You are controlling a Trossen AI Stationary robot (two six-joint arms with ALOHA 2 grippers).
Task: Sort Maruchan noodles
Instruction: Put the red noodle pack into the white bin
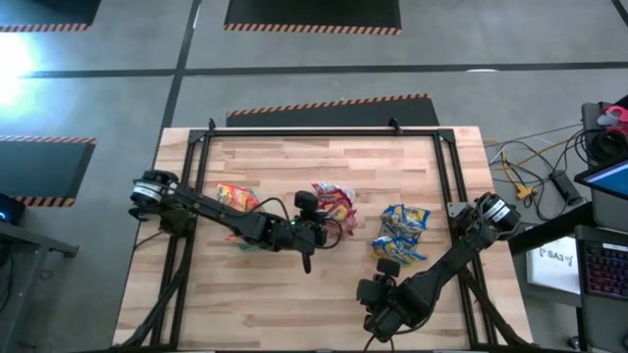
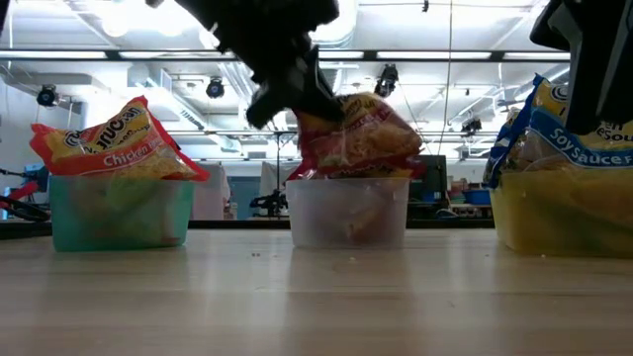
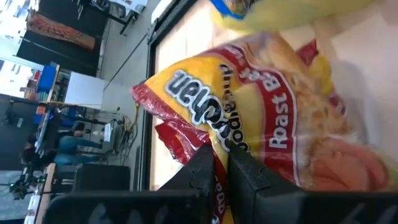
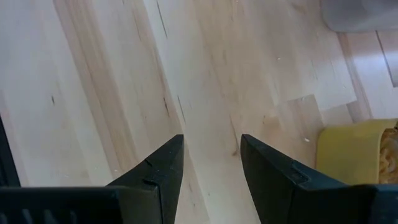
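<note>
light: bright, overhead ceiling lamps | glare: window, high view's left edge | blur: left wrist close-up soft

Looks like a robotics lab or workshop: concrete floor (image 1: 294, 54) with hazard-striped mats (image 1: 312, 14), ceiling lights (image 2: 213, 87), cables (image 1: 525, 162), and a keyboard (image 1: 602, 263) beside the wooden table (image 1: 294, 304).

The pale butcher-block wooden table top (image 1: 294, 294) is smooth with a faint satin sheen. The red-and-yellow crinkly plastic noodle packets (image 3: 280, 118) look glossy and wrinkled. The clear plastic bin (image 2: 348, 210) is frosted and translucent; the black plastic gripper fingers (image 4: 158, 171) are matt.
</note>
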